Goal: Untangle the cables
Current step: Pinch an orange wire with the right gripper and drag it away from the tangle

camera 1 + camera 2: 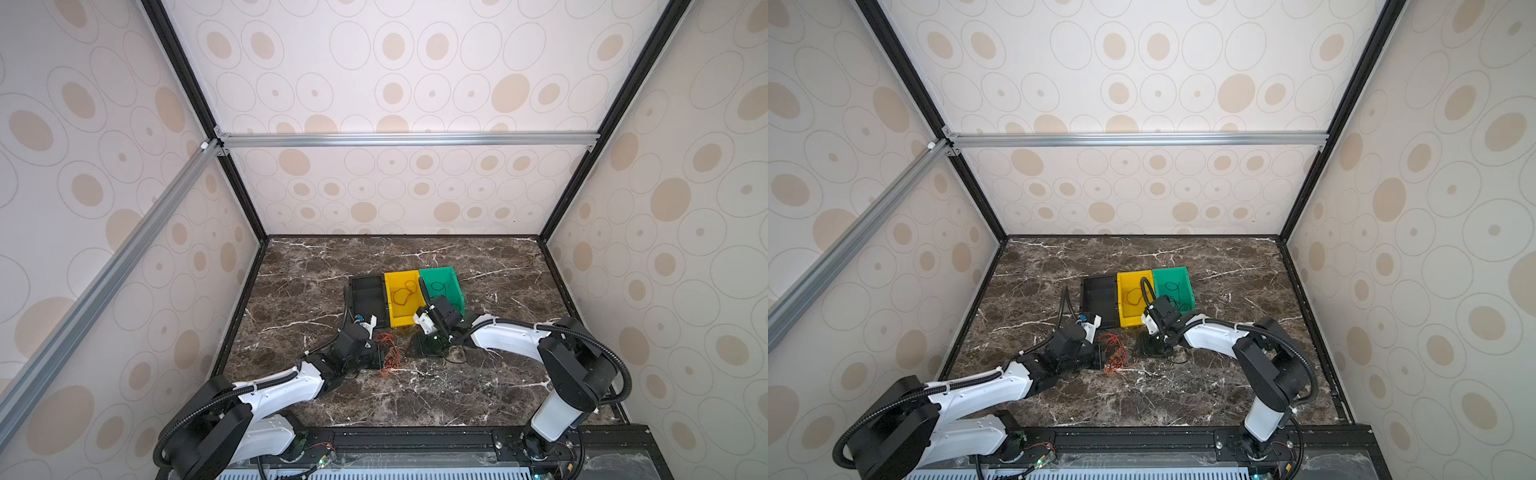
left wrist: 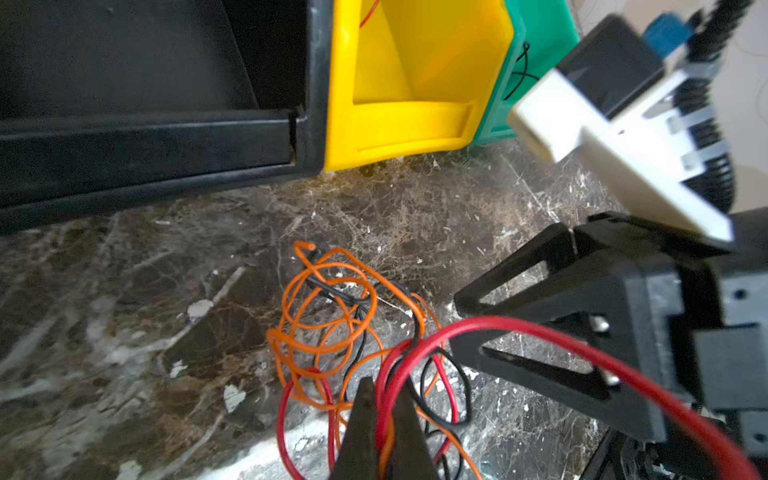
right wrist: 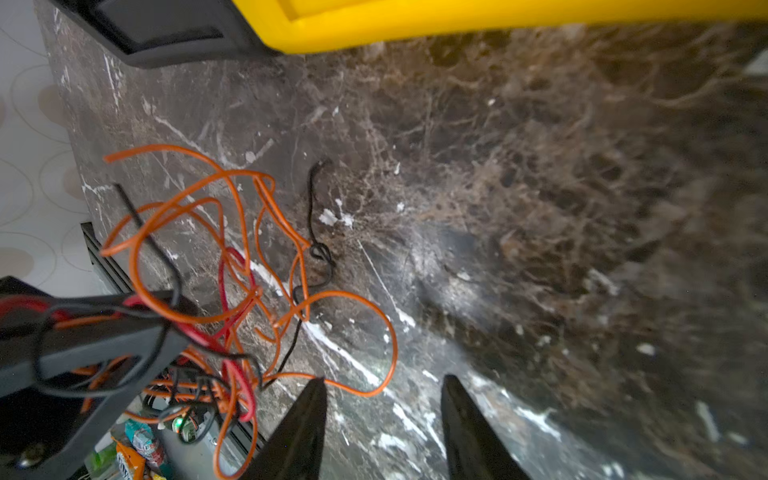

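Note:
The cables [image 1: 390, 354] [image 1: 1115, 354] form a tangle of orange, red and black strands on the marble table, in front of the bins. In the left wrist view the tangle [image 2: 332, 316] spreads out ahead of my left gripper [image 2: 385, 386], which is shut on a red and an orange strand running between its fingers. A big red loop arches up toward the right gripper's fingers. My right gripper [image 3: 384, 378] is open just right of the tangle [image 3: 232, 270], low over the table. An orange loop lies close past one of its fingertips, and nothing is between them.
Three bins stand side by side behind the tangle: a black bin [image 1: 365, 305], a yellow bin [image 1: 405, 322] with a reddish cable inside, and a green bin [image 1: 455, 291] with a black cable inside. Walls enclose the table on three sides.

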{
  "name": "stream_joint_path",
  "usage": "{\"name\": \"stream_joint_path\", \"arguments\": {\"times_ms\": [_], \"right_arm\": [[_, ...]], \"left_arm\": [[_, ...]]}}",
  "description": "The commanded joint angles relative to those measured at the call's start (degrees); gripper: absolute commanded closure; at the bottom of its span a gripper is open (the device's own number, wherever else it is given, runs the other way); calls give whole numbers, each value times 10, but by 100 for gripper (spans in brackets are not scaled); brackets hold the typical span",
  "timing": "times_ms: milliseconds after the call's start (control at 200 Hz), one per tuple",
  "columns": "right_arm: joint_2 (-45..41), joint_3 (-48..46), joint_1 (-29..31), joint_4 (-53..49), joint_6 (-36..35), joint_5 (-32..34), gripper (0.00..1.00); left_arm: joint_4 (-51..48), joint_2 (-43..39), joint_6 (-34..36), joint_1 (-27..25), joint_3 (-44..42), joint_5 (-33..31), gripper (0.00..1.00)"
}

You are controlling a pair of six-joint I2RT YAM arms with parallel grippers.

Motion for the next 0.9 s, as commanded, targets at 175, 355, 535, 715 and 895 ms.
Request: {"name": "stream_joint_path", "arguments": {"times_ms": [175, 355, 535, 715, 895], "right_arm": [[25, -23, 3, 78, 58, -48, 54], [25, -33, 3, 114, 83, -49, 72], [-3, -19, 1, 44, 50, -1, 100], [-64, -12, -21, -63, 8, 101, 100], [-117, -12, -45, -129, -14, 180, 100]], "left_arm": [[43, -34, -34, 13, -6, 6, 99], [73, -43, -48, 14, -19, 13, 99], [31, -52, -42, 16, -21, -7, 93], [7, -70, -41, 23, -41, -24, 86], [-11, -96, -50, 31, -68, -40, 90]]}}
